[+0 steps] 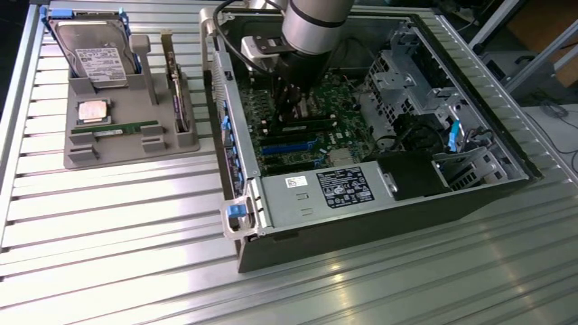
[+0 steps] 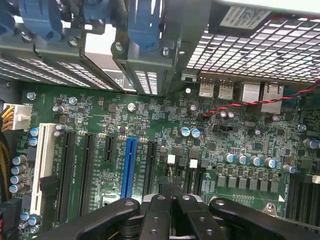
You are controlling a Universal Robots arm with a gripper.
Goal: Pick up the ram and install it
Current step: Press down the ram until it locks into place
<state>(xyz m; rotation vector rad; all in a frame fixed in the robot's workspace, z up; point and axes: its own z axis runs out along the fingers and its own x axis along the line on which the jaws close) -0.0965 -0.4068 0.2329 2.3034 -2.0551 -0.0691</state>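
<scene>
While the arm (image 1: 316, 27) reaches straight down into the open computer case (image 1: 361, 223), the gripper (image 2: 171, 200) hangs over the motherboard (image 2: 210, 150), jaws fully closed, nothing visibly held.

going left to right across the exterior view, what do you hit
hard drive → grey parts holder → card on edge → blue case latch → robot arm over the motherboard → drive cage → case's far wall
</scene>
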